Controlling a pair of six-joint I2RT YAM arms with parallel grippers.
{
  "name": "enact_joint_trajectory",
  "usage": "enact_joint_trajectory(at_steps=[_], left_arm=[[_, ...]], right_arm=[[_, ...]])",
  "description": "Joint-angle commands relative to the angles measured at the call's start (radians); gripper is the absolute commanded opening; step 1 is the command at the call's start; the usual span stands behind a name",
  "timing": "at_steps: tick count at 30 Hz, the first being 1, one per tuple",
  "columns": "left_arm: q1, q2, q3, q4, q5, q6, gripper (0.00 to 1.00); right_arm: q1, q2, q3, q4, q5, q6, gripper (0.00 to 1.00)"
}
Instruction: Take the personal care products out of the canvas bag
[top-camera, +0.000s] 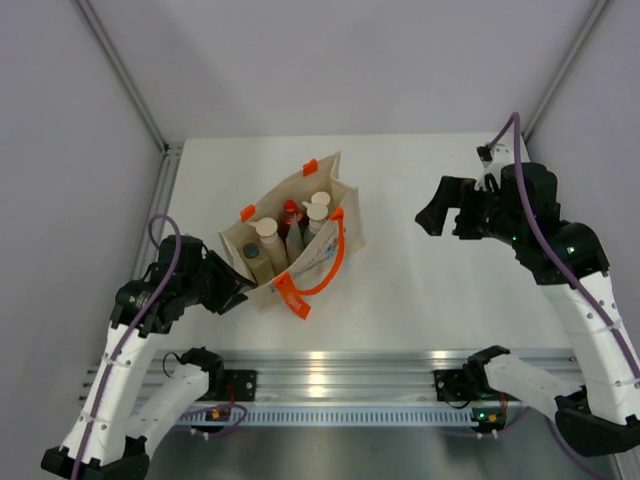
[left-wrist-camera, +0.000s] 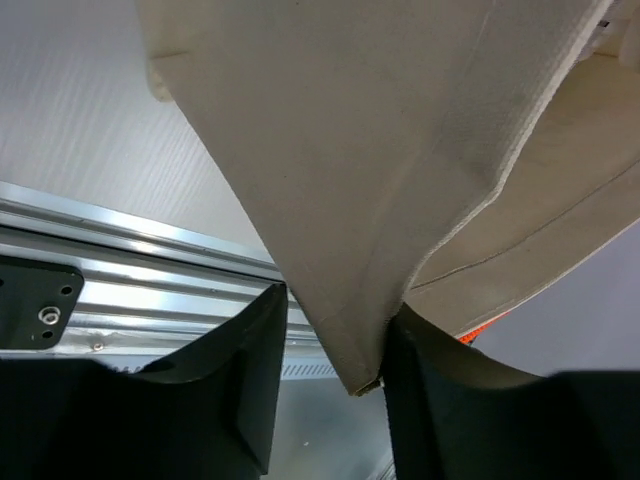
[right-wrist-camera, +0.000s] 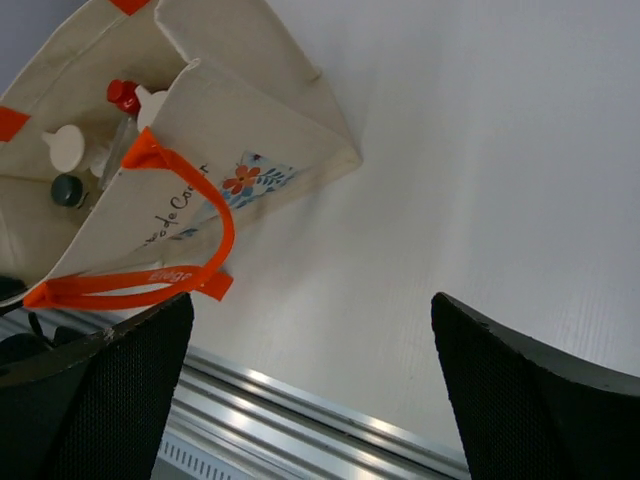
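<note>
The canvas bag (top-camera: 318, 252) stands open on the middle of the table, beige with orange handles (top-camera: 330, 268). Several personal care products stand inside it: three white-capped bottles (top-camera: 267, 230) (top-camera: 318, 206), a red-capped one (top-camera: 291, 210) and a dark-capped one (top-camera: 249, 252). My left gripper (top-camera: 238, 288) is at the bag's near left corner. In the left wrist view the left gripper (left-wrist-camera: 340, 305) is shut on a fold of the canvas bag (left-wrist-camera: 380, 150). My right gripper (top-camera: 442, 213) hangs open and empty to the right of the bag. In the right wrist view the right gripper (right-wrist-camera: 311, 300) is wide open, with the bag (right-wrist-camera: 250, 120) at upper left.
An aluminium rail (top-camera: 330, 365) runs along the table's near edge. Grey walls with metal posts (top-camera: 120, 70) close in the left, back and right. Bare white tabletop (top-camera: 450, 290) lies between the bag and the right arm.
</note>
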Motion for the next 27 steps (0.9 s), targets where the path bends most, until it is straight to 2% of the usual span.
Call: enact_joint_trajectory(at_steps=[1,4,5,6,7,8,14,17,22,27], left_arm=[[-0.001,-0.023,-0.057,0.014,-0.016,-0.014,0.40],[-0.001,-0.022,-0.095,0.040,0.004,0.002,0.37],[-0.001,-0.017,-0.112,0.059,0.007,0.006,0.34],[-0.001,-0.015,-0.120,0.066,0.007,0.009,0.28],[-0.001,-0.014,-0.126,0.072,0.004,0.007,0.09],[-0.001,-0.012,-0.132,0.073,-0.013,0.004,0.01],[-0.001,-0.069,-0.187,0.068,-0.085,-0.069,0.00],[-0.001,-0.088,-0.196,0.065,-0.111,-0.108,0.00],[-0.001,-0.072,-0.123,-0.024,-0.238,-0.120,0.00],[-0.001,-0.071,-0.072,-0.073,-0.298,-0.134,0.00]], right_arm=[[-0.012,-0.006,0.016,0.076,-0.178,0.006,0.99],[0.038,0.049,0.040,0.125,-0.239,0.034,1.00],[0.096,0.068,0.071,0.133,-0.232,0.035,1.00],[0.128,0.106,0.091,0.136,-0.200,0.038,0.99],[0.159,0.125,0.111,0.145,-0.187,0.038,0.99],[0.226,0.144,0.147,0.151,-0.174,0.034,0.99],[0.487,0.368,0.328,0.155,-0.040,0.000,0.87],[0.573,0.490,0.420,0.155,0.020,-0.031,0.83],[0.659,0.695,0.574,0.153,0.055,-0.067,0.75],[0.741,0.871,0.726,0.153,0.139,-0.104,0.65]])
